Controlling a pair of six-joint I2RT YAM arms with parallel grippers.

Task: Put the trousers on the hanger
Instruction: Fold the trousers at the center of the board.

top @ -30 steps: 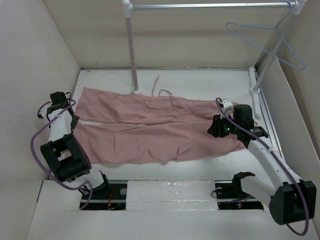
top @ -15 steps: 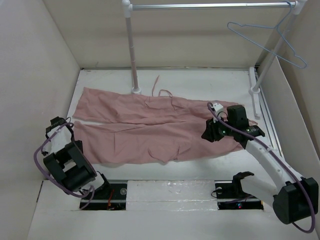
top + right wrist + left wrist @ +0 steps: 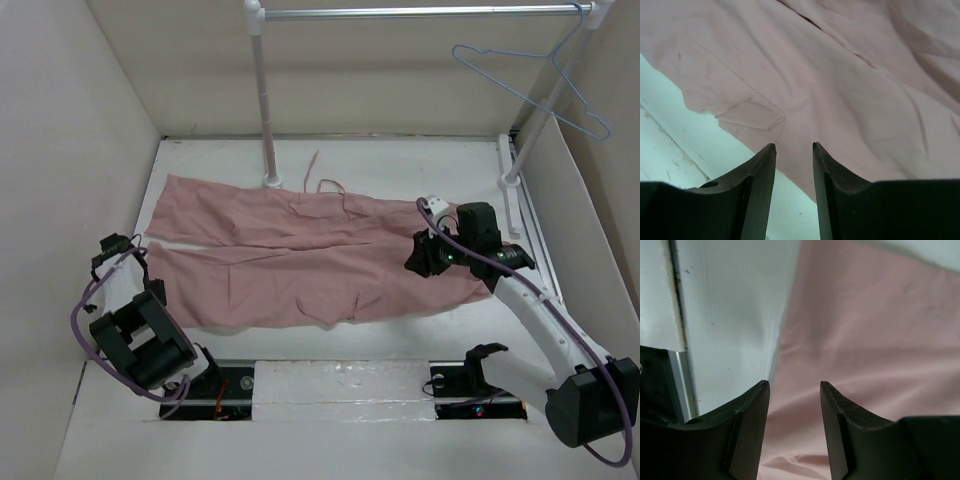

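I was at the pick-up step: the dusty-pink trousers (image 3: 300, 260) lay flat and softly creased on the white tabletop (image 3: 400, 160), with a cloth edge beneath my left tool (image 3: 792, 385) and a stitched pocket flap just ahead of my right tool (image 3: 794, 146). Both tools had their dark fingers spread, pinching nothing. I judged each next needed to drop and nip a fold, since the thin blue wire hanger (image 3: 545, 85) hung on the rail (image 3: 420, 12), well beyond the right tool.
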